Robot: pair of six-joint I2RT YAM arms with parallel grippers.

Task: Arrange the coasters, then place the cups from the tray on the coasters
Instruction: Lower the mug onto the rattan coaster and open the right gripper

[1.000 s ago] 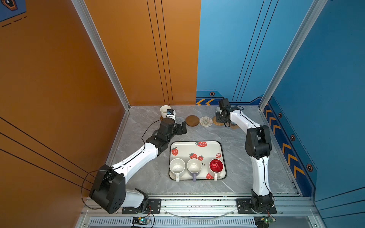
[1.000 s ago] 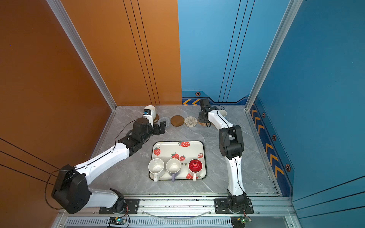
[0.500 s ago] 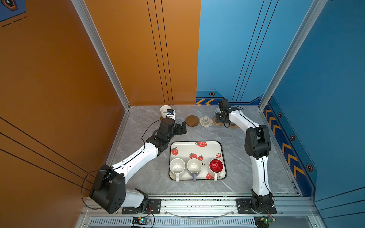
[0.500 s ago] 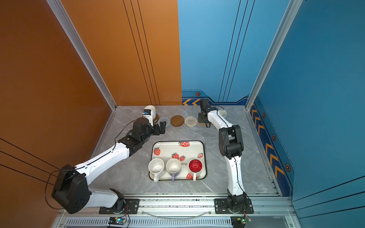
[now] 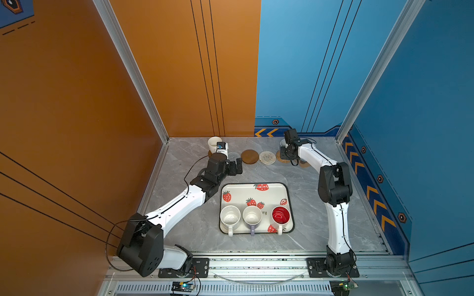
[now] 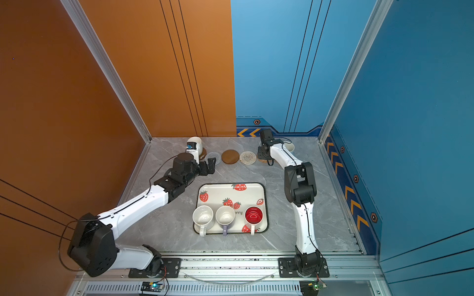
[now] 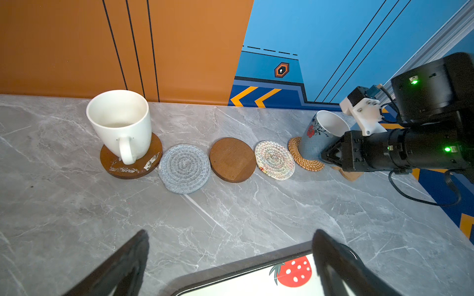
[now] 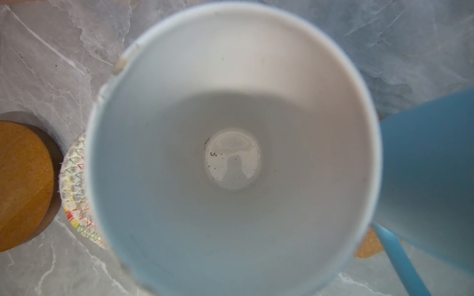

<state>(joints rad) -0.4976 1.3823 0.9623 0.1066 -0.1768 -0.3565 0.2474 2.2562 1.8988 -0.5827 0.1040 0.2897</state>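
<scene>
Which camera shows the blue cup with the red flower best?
The left wrist view: the blue flower cup shows from the side, red flower and all. The right wrist view only looks down inside it. In both top views the right arm mostly hides it.

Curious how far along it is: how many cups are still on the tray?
3, lined along the tray's near edge: speckled white cup left, lavender cup middle, red-lined cup right. None seems hidden.

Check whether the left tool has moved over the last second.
No. The left tool stays open at the same spot, between the grey woven coaster and the far rim of the tray.
</scene>
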